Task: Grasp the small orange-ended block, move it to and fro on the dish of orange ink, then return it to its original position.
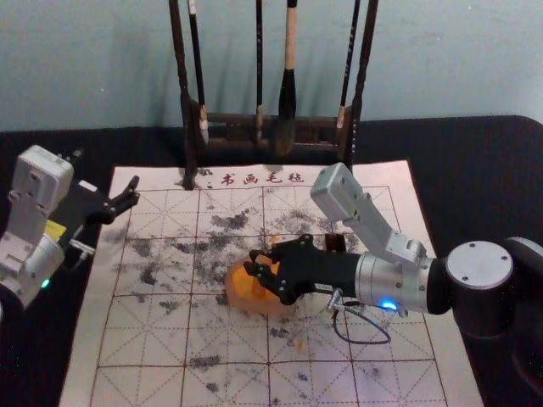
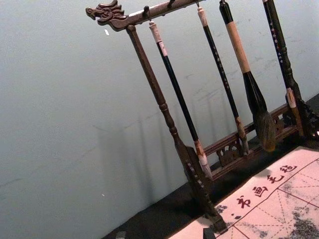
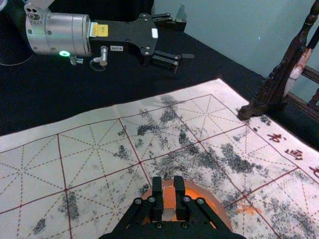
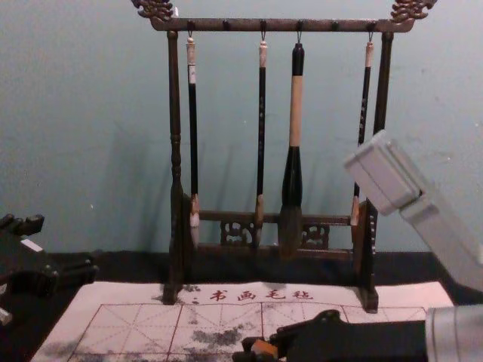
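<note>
Over the dish of orange ink [image 1: 241, 300], the small block [image 3: 168, 196] is pinched by the right gripper [image 3: 168, 186]. Whether it touches the ink, I cannot tell; short, level strokes with light pressure should suit, kept inside the dish's edge. Well left of the dish, the left gripper [image 3: 183, 40] idles, fingers spread.

Looks like smooth dark wood on rack [image 4: 241, 25], matt cloth on table [image 1: 475, 161], matt finish on right gripper [image 1: 256, 262].
</note>
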Robot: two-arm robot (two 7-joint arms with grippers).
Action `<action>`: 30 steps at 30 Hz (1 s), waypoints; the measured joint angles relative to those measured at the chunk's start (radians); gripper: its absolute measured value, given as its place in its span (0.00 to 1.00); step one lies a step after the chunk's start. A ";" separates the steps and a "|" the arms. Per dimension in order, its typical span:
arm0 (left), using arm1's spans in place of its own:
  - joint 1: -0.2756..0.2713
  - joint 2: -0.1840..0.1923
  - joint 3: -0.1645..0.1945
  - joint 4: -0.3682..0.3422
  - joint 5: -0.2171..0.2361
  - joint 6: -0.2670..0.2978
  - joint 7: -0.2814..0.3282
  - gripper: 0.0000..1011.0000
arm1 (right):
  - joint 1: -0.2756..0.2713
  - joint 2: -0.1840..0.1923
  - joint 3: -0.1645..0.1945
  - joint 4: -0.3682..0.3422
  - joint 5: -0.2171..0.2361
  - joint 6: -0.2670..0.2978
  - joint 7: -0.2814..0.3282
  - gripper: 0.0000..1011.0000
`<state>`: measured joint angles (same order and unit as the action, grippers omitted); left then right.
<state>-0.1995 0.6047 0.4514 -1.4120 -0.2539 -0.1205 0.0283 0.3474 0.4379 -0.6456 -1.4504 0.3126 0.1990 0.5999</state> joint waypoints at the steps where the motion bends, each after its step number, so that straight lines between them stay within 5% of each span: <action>1: 0.000 0.000 0.000 0.000 0.000 0.000 0.000 0.99 | 0.003 -0.002 -0.001 0.003 0.000 0.000 0.000 0.13; 14: 0.000 0.000 0.000 0.000 0.000 0.000 0.000 0.99 | 0.037 -0.039 -0.018 0.057 -0.008 -0.002 -0.006 0.13; 30: 0.000 0.000 0.000 0.000 0.000 0.000 0.000 0.99 | 0.065 -0.074 0.003 0.112 -0.031 -0.009 -0.046 0.13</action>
<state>-0.1995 0.6047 0.4514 -1.4120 -0.2539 -0.1205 0.0283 0.4122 0.3642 -0.6429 -1.3388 0.2813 0.1905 0.5535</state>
